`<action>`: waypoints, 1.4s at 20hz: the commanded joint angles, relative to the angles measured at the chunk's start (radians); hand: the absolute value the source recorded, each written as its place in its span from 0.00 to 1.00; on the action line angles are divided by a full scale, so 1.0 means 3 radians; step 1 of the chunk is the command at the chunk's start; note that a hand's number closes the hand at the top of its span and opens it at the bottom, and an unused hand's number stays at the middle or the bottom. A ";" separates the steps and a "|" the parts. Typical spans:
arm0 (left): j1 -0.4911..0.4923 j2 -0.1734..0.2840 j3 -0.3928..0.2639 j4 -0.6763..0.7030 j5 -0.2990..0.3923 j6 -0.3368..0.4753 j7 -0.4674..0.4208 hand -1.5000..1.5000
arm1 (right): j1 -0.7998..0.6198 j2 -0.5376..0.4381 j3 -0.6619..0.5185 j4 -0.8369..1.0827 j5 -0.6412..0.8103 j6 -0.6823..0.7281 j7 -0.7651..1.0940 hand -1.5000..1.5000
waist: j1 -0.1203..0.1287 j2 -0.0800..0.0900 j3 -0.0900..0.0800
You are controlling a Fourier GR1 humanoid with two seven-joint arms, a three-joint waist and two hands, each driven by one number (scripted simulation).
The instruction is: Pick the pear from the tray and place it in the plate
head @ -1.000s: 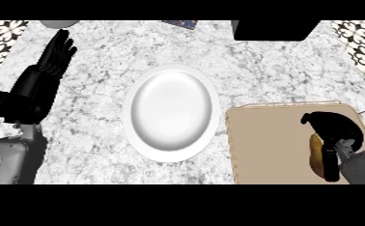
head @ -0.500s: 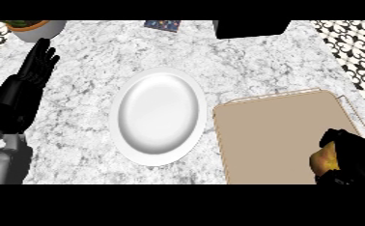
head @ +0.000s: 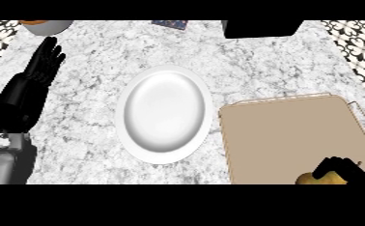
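You see only a sliver of the pear [head: 314,178]: a yellow-brown curve at the bottom edge of the view, over the near right corner of the tan tray [head: 285,133], with the rest cut off below. Your right hand [head: 341,168] curls its black fingers over the pear's top and right side, gripping it; most of that hand and its forearm lie out of view. Whether the pear touches the tray's floor cannot be told.

The white plate [head: 164,114] sits just left of the tray on the marble counter [head: 271,65], holding nothing. Your left hand [head: 35,77] rests open at the left edge, fingers straight and pointing up.

Compared with half a second ago, the pear and right hand show lower, and less of both is visible.
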 commanded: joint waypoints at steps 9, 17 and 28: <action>-0.0204 -0.0104 -0.0061 0.0168 -0.0084 0.0011 -0.0075 0.50 | -0.0946 0.1023 0.0932 -0.0432 0.0689 0.0337 0.0458 1.00 | 0.0185 0.0053 0.0001; -0.0183 -0.0155 -0.0091 0.0246 -0.0097 -0.0099 -0.0232 0.50 | -0.2208 0.2347 0.0810 0.0782 0.0626 0.0826 0.0644 1.00 | 0.0227 0.0067 0.0003; -0.0153 -0.0245 -0.0199 0.0117 -0.0197 -0.0071 -0.0149 0.50 | -0.3351 0.2380 0.0463 0.2569 0.0000 -0.0129 0.0720 1.00 | 0.0298 0.0076 0.0005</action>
